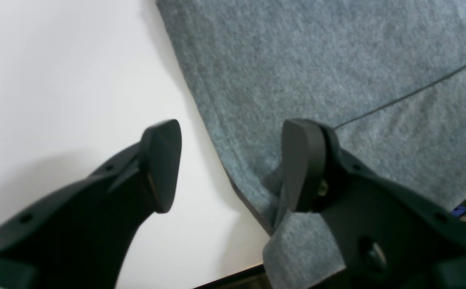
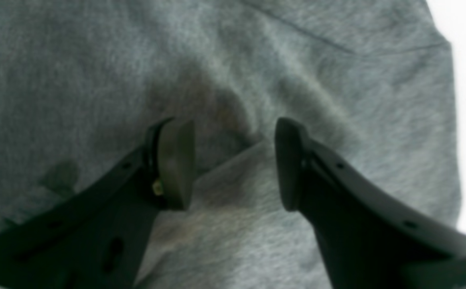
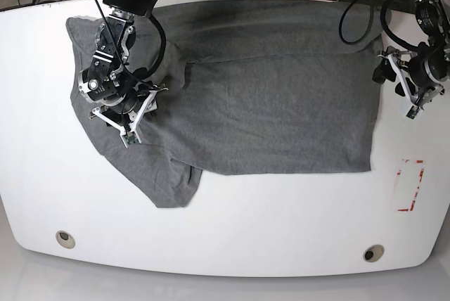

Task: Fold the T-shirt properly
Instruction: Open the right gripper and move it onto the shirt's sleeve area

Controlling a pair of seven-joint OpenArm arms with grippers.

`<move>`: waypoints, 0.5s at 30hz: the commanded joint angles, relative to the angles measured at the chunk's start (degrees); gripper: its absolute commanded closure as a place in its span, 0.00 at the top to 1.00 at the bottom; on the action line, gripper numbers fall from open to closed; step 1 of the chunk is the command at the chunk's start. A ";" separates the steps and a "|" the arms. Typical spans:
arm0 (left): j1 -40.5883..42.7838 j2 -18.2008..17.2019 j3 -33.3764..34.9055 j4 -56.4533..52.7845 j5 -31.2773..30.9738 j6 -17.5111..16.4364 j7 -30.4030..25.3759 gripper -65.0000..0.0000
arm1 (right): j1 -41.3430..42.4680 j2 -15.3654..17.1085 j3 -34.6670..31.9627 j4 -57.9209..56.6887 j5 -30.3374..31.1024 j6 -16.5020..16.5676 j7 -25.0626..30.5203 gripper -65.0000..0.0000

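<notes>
Both tools gape: left tool (image 1: 229, 164) straddles the T-shirt (image 3: 281, 97) edge, right tool (image 2: 233, 160) over blurred cloth.

The grey T-shirt (image 3: 274, 104) lies spread across the white table (image 3: 225, 231), one gripper (image 3: 116, 97) over its left end, the other gripper (image 3: 404, 79) beside its right edge.

The T-shirt (image 3: 267, 97) lies spread across the far half of the counter (image 3: 225, 231), one sleeve (image 3: 165, 178) reaching toward the near side at left. The right tool (image 3: 116, 104) is over the shirt's left end; the left tool (image 3: 411, 79) is just beside its right edge.
</notes>
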 commanded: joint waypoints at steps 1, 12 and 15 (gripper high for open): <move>-0.58 -1.08 -0.46 0.78 -0.57 -0.08 -0.58 0.57 | 0.76 1.05 0.07 -0.48 0.08 -0.07 1.42 0.46; -0.58 -1.08 -0.46 0.78 -0.57 -0.08 -0.58 0.57 | 0.58 1.76 3.24 -2.50 0.52 -0.07 2.74 0.46; -0.58 -1.08 -0.46 0.78 -0.57 -0.08 -0.58 0.57 | 0.58 1.84 3.24 -2.50 0.52 -0.07 2.74 0.46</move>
